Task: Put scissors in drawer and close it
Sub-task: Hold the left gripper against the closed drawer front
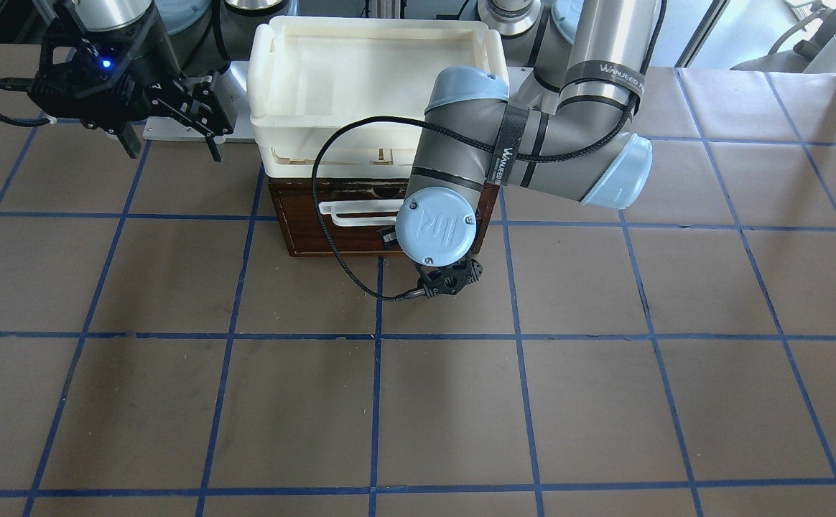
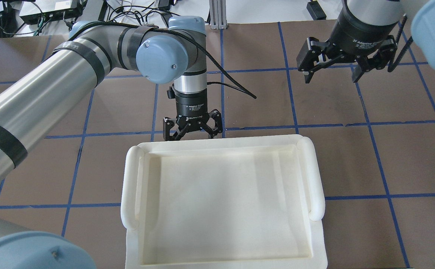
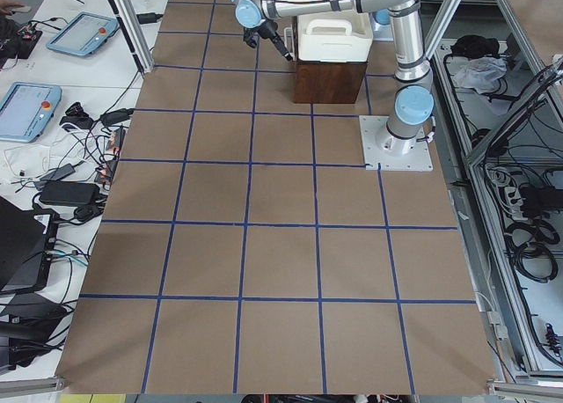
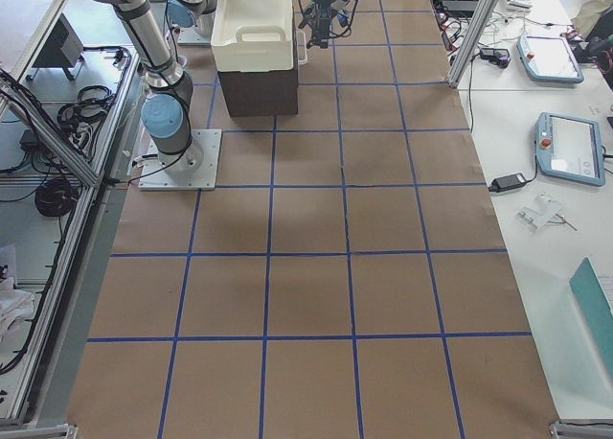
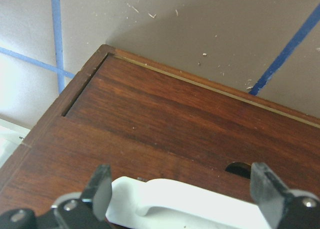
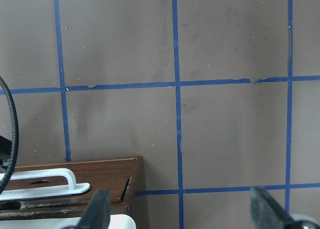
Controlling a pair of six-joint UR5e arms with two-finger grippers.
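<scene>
Now the left gripper (image 5: 182,186) holds its fingers apart astride the white handle (image 5: 190,204) of the drawer (image 5: 165,119), by the table's robot-side edge; scissors unseen, presumably inside. Push squarely, centred. Right gripper (image 2: 331,76) gapes too.

The left arm (image 1: 608,50) had silver tubes, grey joints with pale blue caps (image 1: 436,228) bearing small screws, black straps (image 1: 508,143) lettered, seemingly, WANJEED, and a braided black cable (image 2: 240,90).
</scene>
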